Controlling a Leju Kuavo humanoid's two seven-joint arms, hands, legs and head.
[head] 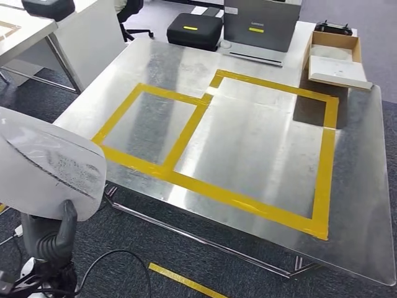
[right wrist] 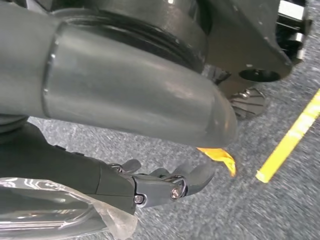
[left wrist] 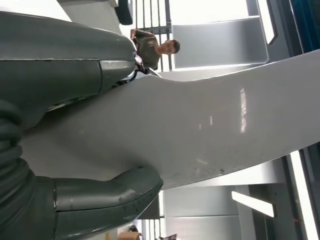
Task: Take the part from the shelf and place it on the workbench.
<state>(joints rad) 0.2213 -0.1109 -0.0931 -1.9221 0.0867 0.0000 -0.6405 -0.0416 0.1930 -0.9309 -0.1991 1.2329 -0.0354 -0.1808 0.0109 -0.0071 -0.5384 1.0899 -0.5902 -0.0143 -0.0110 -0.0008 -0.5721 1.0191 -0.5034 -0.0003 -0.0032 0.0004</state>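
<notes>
The left robot hand (head: 49, 239) grips a large white curved part (head: 44, 164), held above the carpeted floor just off the near-left corner of the metal desk (head: 360, 205). In the left wrist view its thick thumb (left wrist: 109, 197) and fingers (left wrist: 68, 75) clamp the part's pale panel from both sides. Yellow tape (head: 213, 189) marks two adjoining rectangles on the desk top; an open cardboard box (head: 335, 59), a black case (head: 194, 30) and a grey laptop (head: 260, 25) sit along the far edge. The right robot hand (right wrist: 151, 150) hangs over grey carpet beside a yellow floor strip (right wrist: 290, 137), fingers loosely extended, holding nothing.
</notes>
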